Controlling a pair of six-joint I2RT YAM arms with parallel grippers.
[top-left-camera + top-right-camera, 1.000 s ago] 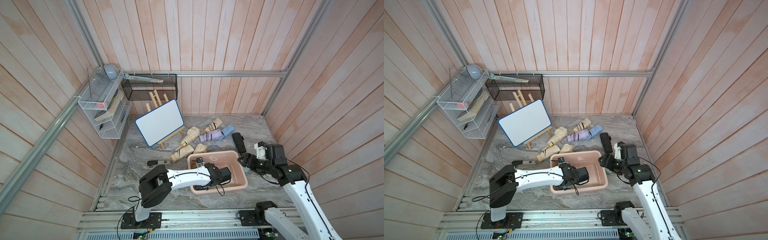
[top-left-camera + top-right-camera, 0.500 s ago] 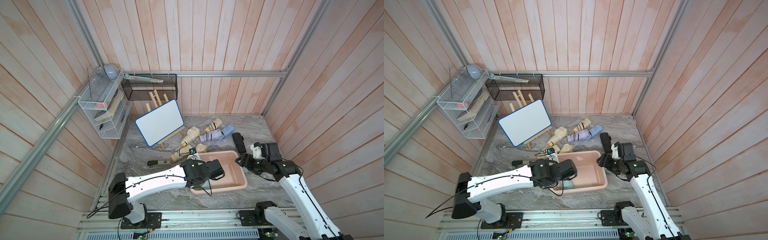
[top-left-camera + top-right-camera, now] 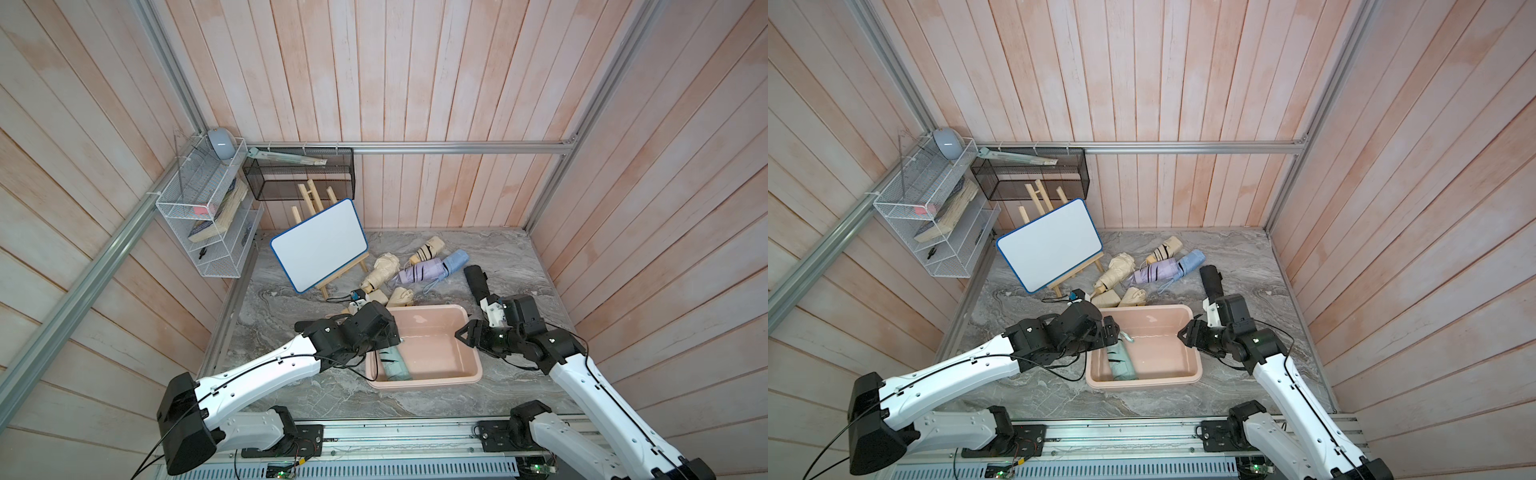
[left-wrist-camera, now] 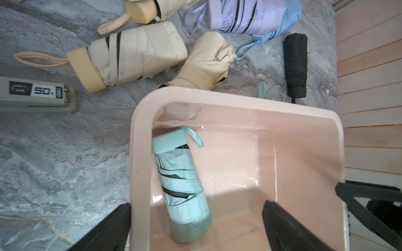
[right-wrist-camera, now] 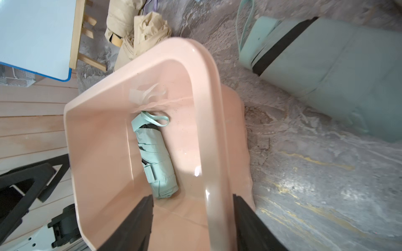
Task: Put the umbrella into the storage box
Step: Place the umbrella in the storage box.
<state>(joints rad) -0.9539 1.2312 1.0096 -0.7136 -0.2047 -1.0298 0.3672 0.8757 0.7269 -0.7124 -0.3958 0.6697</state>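
The storage box point(image 3: 424, 380) is a pale pink tub in the middle of the marble table, in both top views. A folded mint umbrella point(image 3: 395, 365) lies free along its left inner wall, also clear in the left wrist view point(image 4: 180, 178). My left gripper point(image 3: 392, 332) hovers over the box's left rim, open wide, holding nothing. My right gripper point(image 3: 463, 334) is open, its fingers astride the box's right rim point(image 5: 208, 108) without pinching it. A second mint umbrella point(image 5: 326, 71) lies on the table just outside that rim.
Behind the box lie beige umbrellas point(image 3: 384, 270), a lilac one point(image 3: 419, 270), a blue one point(image 3: 455, 259) and a black one point(image 3: 476, 280). A whiteboard on an easel point(image 3: 320, 245) stands back left. A stapler box point(image 4: 37, 93) lies left of the box.
My left gripper drew back leftward from the box's middle to its left rim and opened wider, uncovering the mint umbrella. My right gripper moved onto the right rim and narrowed.
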